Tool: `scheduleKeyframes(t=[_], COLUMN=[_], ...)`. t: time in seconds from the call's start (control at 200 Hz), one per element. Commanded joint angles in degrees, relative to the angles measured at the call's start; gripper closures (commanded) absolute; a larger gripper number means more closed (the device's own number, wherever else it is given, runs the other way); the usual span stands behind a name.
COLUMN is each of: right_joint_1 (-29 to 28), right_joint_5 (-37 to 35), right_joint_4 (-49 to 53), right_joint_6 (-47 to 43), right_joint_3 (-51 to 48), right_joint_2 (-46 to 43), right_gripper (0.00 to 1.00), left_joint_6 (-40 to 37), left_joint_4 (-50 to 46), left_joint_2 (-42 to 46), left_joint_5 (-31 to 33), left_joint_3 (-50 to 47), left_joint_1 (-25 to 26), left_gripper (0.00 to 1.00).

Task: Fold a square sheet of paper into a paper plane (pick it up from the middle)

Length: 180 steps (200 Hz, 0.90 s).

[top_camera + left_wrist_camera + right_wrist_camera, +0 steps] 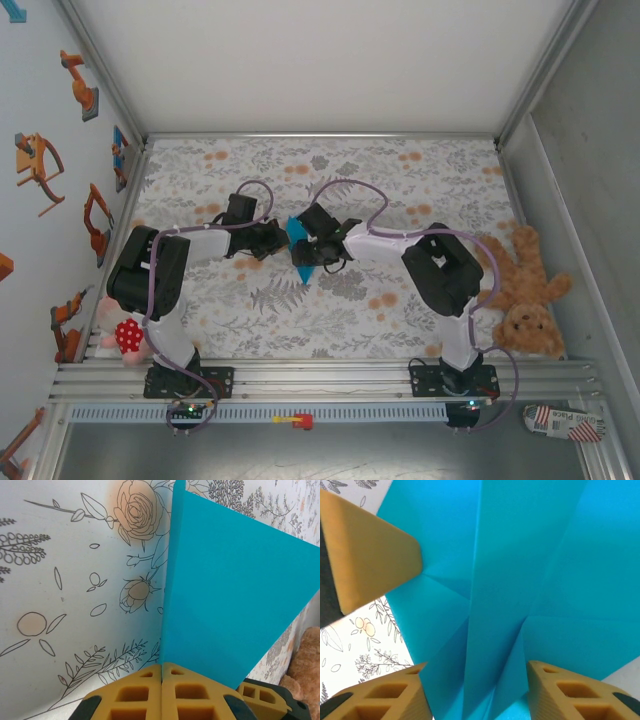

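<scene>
Left gripper (162,692) was clamped on the paper's (235,590) edge | right gripper (475,695) stood part-open astride it | paper sat mid-table between both | teddy bear (525,300) lay at 3 o'clock, stuffed toy (122,335) at 8

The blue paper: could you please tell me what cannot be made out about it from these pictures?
1. Top external: the paper is too small for its folds to be read.
2. Right wrist: the frame edges cut off its outline at the top, right and bottom.
3. Left wrist: the shut left gripper hides its lower edge.
</scene>
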<state>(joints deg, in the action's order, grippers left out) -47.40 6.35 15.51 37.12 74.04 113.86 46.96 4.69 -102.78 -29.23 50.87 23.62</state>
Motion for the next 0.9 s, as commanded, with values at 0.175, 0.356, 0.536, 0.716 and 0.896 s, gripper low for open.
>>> scheduleKeyframes(t=[0.175,0.356,0.536,0.716,0.896], right_joint_1=[-0.2,-0.1,-0.1,0.5,3.8], right_joint_5=[-3.2,-3.5,-4.5,-9.8,-14.9], right_joint_4=[2.9,3.5,4.3,8.8,11.5], right_joint_6=[1.7,2.5,2.6,0.4,-2.3], right_joint_3=[2.6,3.2,3.7,6.3,8.3], right_joint_2=[1.4,2.3,2.5,2.0,0.8], right_gripper=[0.66,0.71,0.78,0.88,0.97], left_joint_6=[-0.3,-0.7,-1.2,-3.0,-5.4], left_joint_4=[-1.6,-2.4,-4.1,-9.4,-16.5], left_joint_2=[0.2,0.6,2.3,6.9,12.7], left_joint_5=[-0.7,-0.5,0.7,5.1,12.9], left_joint_3=[0.5,0.6,0.7,1.1,0.3], left_joint_1=[0.3,0.2,0.1,-1.4,-4.1], left_gripper=[0.89,0.84,0.77,0.58,0.39])
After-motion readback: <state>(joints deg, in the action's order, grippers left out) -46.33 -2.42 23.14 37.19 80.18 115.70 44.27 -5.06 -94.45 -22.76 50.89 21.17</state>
